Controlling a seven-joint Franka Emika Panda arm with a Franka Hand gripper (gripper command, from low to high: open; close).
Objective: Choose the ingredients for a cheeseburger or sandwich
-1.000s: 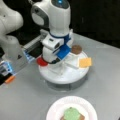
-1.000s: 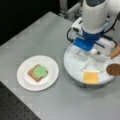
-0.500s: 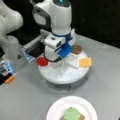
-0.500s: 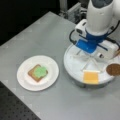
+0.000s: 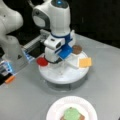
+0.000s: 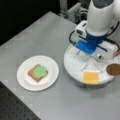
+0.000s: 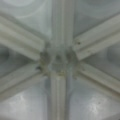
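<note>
Sandwich (image 6: 37, 72) on plate (image 6: 25, 83), bench (image 6: 37, 37) at front view's left: toast with green round (image 6: 40, 71) on top. Cheese (image 6: 91, 77), patty (image 6: 114, 69) in both front views, red round (image 5: 42, 61) in a front view, all on white divided tray (image 6: 72, 65). Claw (image 5: 61, 66) low over tray centre, hidden by arm; open or closed, cannot tell. Wrist view: only tray dividers meeting at hub (image 7: 58, 60).

Your arm (image 5: 53, 22) stands nearly upright in both front views, white wrist pointing straight down — the gripper (image 5: 59, 60) hangs low beneath its blue block. In the wrist view your gripper's fingers don't show at all — whether they're parted is unclear.
</note>
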